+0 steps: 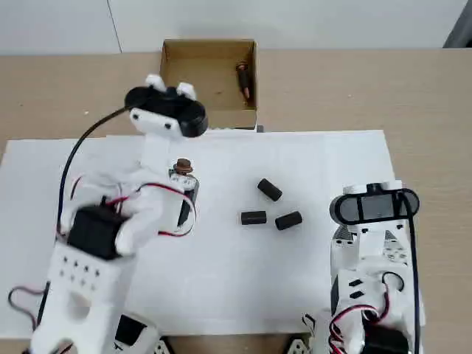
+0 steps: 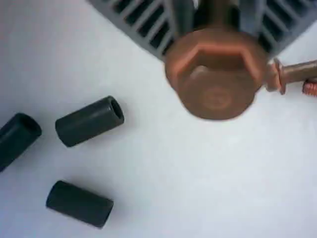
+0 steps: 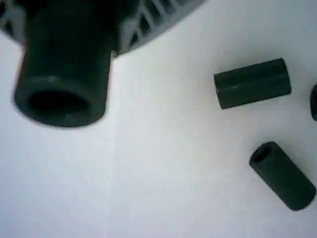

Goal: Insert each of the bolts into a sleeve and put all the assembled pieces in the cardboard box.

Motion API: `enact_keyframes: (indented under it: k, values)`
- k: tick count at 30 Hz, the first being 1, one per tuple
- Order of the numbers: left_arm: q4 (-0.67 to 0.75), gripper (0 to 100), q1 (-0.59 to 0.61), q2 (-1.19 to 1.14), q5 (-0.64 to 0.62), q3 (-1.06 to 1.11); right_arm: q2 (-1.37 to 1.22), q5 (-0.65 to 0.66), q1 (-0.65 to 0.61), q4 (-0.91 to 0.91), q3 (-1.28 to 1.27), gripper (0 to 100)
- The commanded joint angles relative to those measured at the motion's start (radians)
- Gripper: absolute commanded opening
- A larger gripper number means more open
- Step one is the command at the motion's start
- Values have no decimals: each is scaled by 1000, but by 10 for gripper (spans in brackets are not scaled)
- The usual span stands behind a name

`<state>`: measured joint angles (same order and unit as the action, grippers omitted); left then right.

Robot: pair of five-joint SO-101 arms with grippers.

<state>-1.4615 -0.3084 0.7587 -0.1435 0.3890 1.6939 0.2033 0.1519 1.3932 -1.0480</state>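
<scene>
Left gripper [image 2: 210, 17] is clamped on a copper hex bolt [image 2: 215, 74]. The head faces the wrist camera and the shank is hidden behind it. Right gripper [image 3: 74, 29] is clamped on a black sleeve [image 3: 62, 79], with the open bore turned toward its own camera.

In the high view the bolt sits above the white sheet [image 1: 221, 295], left of centre. The right arm is down at the near right corner, so the two parts are well apart and nothing is mated yet.

Loose sleeves [image 1: 253, 217] lie between the arms, three of them. Spare bolts [image 2: 294, 73] are just beside the left gripper. The cardboard box [image 1: 173, 74] is at the far edge with one copper-coloured piece [image 1: 244, 80] by its right wall. It looks assembled, but I cannot tell for sure.

The step in hand is probably the insertion. To do it well:
- Bring the parts together over open sheet and go above the loose sleeves, not through them.
- Turn one wrist so shank and bore share one line, because any tilt will likely jam the tip on the rim.
- Check the line in both wrist views and the high view before you push.
- Push slow and keep both grips tight.
- Let go of one side only once the head seats on the sleeve end.
- Stay low, so a dropped part lands on the sheet rather than rolling off.
</scene>
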Motion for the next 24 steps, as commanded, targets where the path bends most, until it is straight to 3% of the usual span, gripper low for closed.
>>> enact_keyframes:
  k: [1,6,16,24]
  values:
    - [135,5,5,130,-21,117,33,-14,2,-30,-23,2]
    - [276,5,35,284,-92,306,71,-51,-33,-107,-84,2]
    - [453,5,91,577,-163,578,120,-166,-374,-234,-189,2]
    - [522,5,87,807,-282,756,120,-172,-581,-321,-270,2]
